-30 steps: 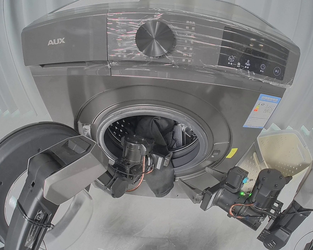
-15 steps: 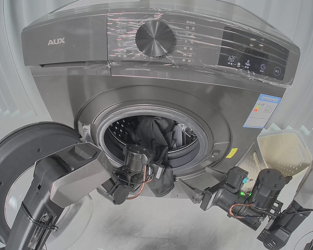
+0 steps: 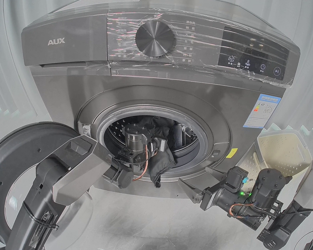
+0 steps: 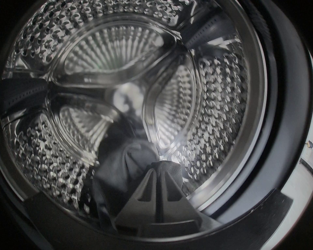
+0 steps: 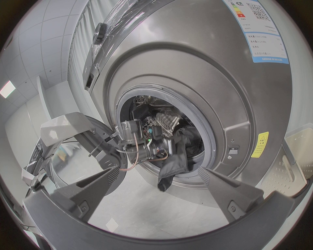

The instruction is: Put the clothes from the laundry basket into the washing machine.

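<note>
The washing machine (image 3: 156, 81) stands with its round opening uncovered. My left gripper (image 3: 163, 147) is inside that opening, shut on a black garment (image 3: 162, 163). Part of the cloth lies in the drum and a tail hangs out over the lower rim. In the left wrist view the fingers (image 4: 159, 192) are pressed together on the black garment (image 4: 127, 162), with the perforated steel drum (image 4: 212, 97) behind. My right gripper (image 3: 193, 174) is low, to the right of the opening, open and holding nothing (image 5: 157, 171). The cream laundry basket (image 3: 286, 154) stands right of the machine; no clothes show in it.
The machine's door (image 3: 11, 163) is swung wide to the left, beside my left arm. Bare grey floor (image 3: 149, 222) lies in front of the machine. The basket (image 5: 293, 162) is close to the machine's right side.
My left gripper has risen and gone deeper into the opening, pulling the black garment up so less of it hangs over the rim. The right arm has not moved.
</note>
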`<state>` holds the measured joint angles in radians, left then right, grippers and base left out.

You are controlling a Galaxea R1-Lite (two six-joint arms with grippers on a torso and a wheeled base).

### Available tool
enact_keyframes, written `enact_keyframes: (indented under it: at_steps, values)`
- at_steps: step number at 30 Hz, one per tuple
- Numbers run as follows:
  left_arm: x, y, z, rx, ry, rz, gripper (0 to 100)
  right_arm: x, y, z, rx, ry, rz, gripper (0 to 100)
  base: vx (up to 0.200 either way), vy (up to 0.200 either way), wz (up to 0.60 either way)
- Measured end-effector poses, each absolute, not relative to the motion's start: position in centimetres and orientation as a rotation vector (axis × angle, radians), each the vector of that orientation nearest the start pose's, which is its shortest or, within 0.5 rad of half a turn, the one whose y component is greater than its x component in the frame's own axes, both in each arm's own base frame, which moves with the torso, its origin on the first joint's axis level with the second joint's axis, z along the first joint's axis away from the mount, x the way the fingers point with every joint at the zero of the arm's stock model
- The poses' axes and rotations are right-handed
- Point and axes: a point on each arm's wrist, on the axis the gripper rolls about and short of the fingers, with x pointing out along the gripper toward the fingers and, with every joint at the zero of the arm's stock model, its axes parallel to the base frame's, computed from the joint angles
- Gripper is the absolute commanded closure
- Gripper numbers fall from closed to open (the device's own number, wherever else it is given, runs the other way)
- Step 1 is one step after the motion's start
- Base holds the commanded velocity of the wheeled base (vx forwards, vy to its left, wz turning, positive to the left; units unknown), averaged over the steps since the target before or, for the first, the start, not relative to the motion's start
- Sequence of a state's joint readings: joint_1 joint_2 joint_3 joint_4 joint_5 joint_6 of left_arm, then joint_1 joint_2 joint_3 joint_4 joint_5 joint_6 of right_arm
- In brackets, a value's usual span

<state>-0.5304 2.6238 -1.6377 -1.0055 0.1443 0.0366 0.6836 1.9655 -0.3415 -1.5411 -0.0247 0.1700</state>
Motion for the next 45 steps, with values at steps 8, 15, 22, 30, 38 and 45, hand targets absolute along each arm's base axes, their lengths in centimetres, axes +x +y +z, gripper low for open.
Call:
enact_keyframes:
  at_steps: [8,15,22,30,38,45]
  values:
    - [46.9,-26.1,6.7,-0.011,-0.134,-0.341,0,22.0,17.9,9.0,0.134,0.135,0.65,0,0.0,0.0,0.0]
    - [46.6,-26.0,5.2,0.002,-0.096,-0.342,0,22.0,17.9,9.0,0.135,0.136,0.65,0,0.0,0.0,0.0]
    - [44.6,-25.8,2.1,0.055,0.042,-0.387,0,22.0,17.9,9.0,0.135,0.136,0.65,0,0.0,0.0,0.0]
    - [43.3,-25.7,0.0,0.096,0.124,-0.412,0,22.0,17.9,9.0,0.134,0.136,0.65,0,0.0,0.0,0.0]
    - [43.8,-25.7,-0.6,0.095,0.118,-0.399,100,22.0,17.9,9.0,0.134,0.136,0.65,0,0.0,0.0,0.0]
    - [46.2,-25.9,2.7,0.037,-0.023,-0.346,100,22.0,17.9,9.0,0.135,0.136,0.65,0,0.0,0.0,0.0]
